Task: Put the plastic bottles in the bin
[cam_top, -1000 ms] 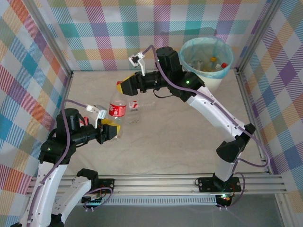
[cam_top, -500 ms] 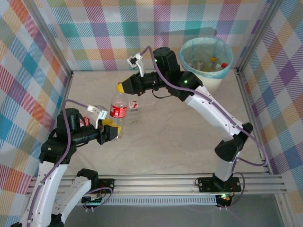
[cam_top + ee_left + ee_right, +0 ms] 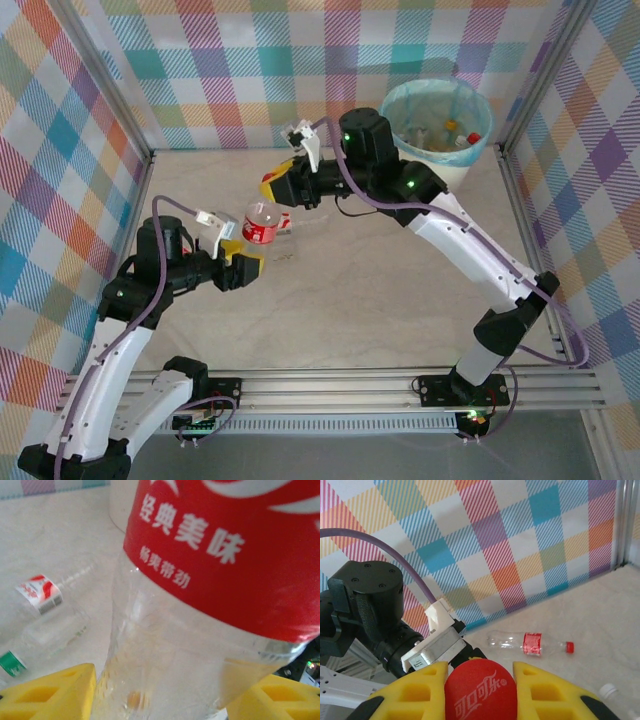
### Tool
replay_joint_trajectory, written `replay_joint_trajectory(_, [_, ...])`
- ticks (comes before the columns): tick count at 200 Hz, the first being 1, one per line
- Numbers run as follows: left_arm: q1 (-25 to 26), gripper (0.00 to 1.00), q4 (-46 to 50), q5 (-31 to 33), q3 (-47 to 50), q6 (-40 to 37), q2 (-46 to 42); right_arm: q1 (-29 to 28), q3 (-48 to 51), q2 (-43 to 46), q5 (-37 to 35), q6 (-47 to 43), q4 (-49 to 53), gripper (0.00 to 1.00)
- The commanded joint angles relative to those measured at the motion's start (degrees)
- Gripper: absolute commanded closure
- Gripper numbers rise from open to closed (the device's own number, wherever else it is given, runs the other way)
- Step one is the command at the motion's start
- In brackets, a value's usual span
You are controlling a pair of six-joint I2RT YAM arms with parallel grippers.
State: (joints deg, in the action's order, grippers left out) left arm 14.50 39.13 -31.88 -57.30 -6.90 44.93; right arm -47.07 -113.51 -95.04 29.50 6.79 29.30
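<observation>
A clear bottle (image 3: 42, 615) lies on the table (image 3: 380, 290) just behind the raised red-labelled bottle (image 3: 262, 226). The bin (image 3: 445, 175) stands far right. The left end effector (image 3: 248, 262), arm stretched forward, clamps that bottle's clear body. The right end effector (image 3: 278, 188), arm folded back leftward, is closed on its cap.

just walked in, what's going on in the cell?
Looks like a handover. The left gripper holds a red-labelled bottle, and the fingers of the right gripper have closed on its cap. Another bottle lies on the table. The bin at the far right has several inside.
</observation>
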Motion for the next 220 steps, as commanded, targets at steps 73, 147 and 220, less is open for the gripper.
replay_joint_trajectory(73, [-0.62, 0.16, -3.18, 9.79, 6.6, 0.57, -10.56, -0.39, -2.87, -0.94, -0.11, -0.64, 3.64, 1.0])
replay_joint_trajectory(147, [-0.62, 0.0, -2.16, 13.23, 3.63, -0.64, -12.44, -0.09, -14.02, -3.48, -10.16, -2.97, 9.76, 1.0])
replay_joint_trajectory(220, [-0.62, 0.0, -4.13, 15.8, -1.83, -3.54, -12.33, 1.91, -24.83, -3.32, -24.41, -7.93, 15.9, 1.0])
